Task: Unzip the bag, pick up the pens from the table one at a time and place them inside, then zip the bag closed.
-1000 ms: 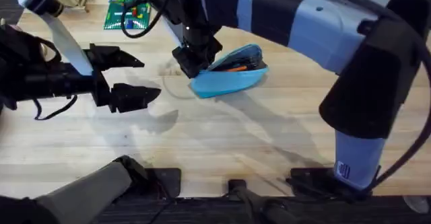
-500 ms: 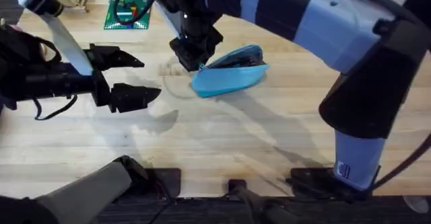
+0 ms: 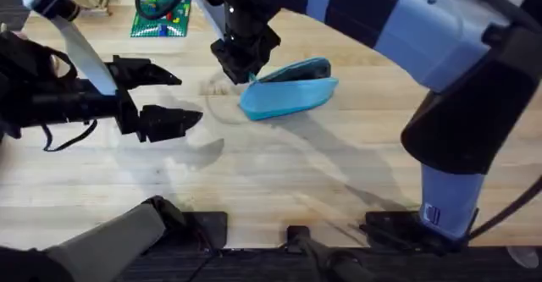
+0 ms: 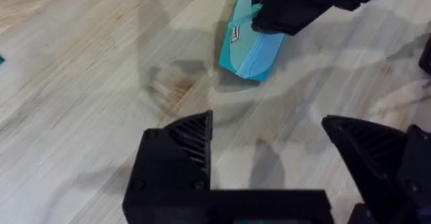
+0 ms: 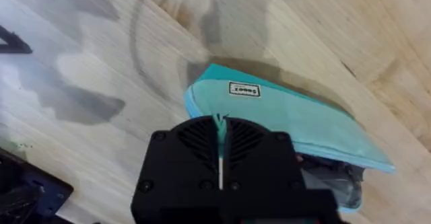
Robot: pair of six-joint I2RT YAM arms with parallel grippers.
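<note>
while the right gripper pinches the zipper tab at the bag's near-left end, its long axis runs rightward; left gripper waits wide open.

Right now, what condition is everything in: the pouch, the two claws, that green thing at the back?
bag: lying on the table, zipper mostly open, gaping along most of its length.
right gripper: shut on the bag's zipper pull at the pouch's end.
left gripper: open, holding nothing, off to the pouch's side.
green board: flat at the table's back edge, small coloured pieces on it.
</note>
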